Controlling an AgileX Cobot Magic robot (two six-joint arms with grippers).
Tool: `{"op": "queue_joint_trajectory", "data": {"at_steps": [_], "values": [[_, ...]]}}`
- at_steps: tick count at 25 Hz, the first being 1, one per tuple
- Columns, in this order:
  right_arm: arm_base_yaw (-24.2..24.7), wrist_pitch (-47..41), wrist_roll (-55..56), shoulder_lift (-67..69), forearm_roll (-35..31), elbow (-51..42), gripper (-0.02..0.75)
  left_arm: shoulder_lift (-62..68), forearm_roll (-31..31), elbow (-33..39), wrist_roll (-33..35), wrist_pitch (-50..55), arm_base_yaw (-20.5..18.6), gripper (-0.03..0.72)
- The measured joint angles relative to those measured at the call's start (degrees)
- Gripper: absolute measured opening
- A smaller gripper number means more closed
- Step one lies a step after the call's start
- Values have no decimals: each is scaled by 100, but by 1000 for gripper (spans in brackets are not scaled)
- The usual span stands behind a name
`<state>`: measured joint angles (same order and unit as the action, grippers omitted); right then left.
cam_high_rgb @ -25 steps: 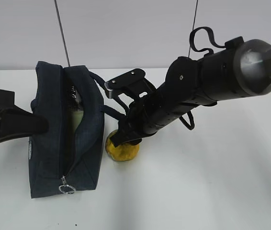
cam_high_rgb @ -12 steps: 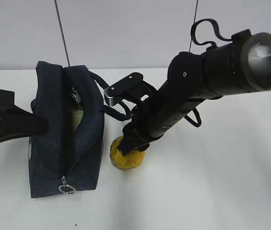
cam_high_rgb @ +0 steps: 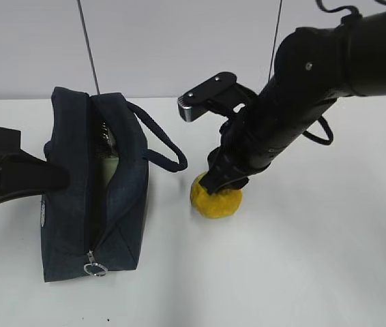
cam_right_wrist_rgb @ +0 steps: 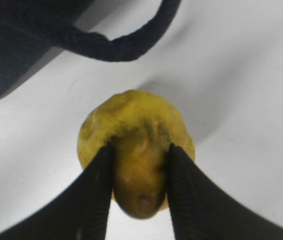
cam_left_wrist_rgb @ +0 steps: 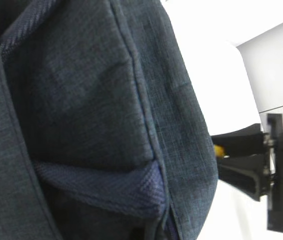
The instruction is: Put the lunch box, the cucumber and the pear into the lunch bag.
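Note:
The dark navy lunch bag (cam_high_rgb: pixel 70 204) stands at the left with its top zipper open. Inside it shows the pale green lid of the lunch box (cam_high_rgb: pixel 110 167). The cucumber is hidden. My left gripper (cam_high_rgb: pixel 55 178) is shut against the bag's left side, and navy fabric (cam_left_wrist_rgb: pixel 81 100) with a webbing strap (cam_left_wrist_rgb: pixel 101 185) covers its jaws. To the right of the bag, my right gripper (cam_high_rgb: pixel 220 185) is shut on the narrow top of the yellow pear (cam_high_rgb: pixel 217 199). Ribbed fingers (cam_right_wrist_rgb: pixel 99 175) clamp the pear (cam_right_wrist_rgb: pixel 131 115) from both sides, low over the white table; contact with the table cannot be judged.
The bag's padded loop handle (cam_high_rgb: pixel 169 153) hangs out to the right, close to the pear, and arcs over it (cam_right_wrist_rgb: pixel 121 47) in the right wrist view. The zipper's ring pull (cam_high_rgb: pixel 96 268) lies at the near end. Two thin vertical cables (cam_high_rgb: pixel 88 48) hang at the back wall.
The right arm has carried the pear to the right, away from the bag's side wall, and has risen. The left gripper and the bag have not moved.

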<state>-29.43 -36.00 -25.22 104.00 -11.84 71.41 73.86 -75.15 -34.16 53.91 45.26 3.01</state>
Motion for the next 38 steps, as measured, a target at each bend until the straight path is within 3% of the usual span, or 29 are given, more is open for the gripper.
{"op": "queue_joint_trajectory", "data": {"at_steps": [7, 13, 20, 30, 33, 38], "values": [[74, 80, 540, -770, 624, 0, 265, 0, 0, 0, 0, 0, 0, -15], [74, 621, 559, -1367, 20, 66, 265, 0, 0, 0, 0, 2, 0, -15], [-90, 736, -437, -1441, -1557, 410, 262, 0, 0, 0, 0, 7, 0, -15], [-444, 919, -3413, -558, -5084, 461, 262, 0, 0, 0, 0, 7, 0, -15], [-444, 998, -4123, -191, -5628, 471, 263, 0, 0, 0, 0, 7, 0, -15], [-444, 1006, -4582, 411, -5845, 799, 326, 0, 0, 0, 0, 7, 0, -15]]}}
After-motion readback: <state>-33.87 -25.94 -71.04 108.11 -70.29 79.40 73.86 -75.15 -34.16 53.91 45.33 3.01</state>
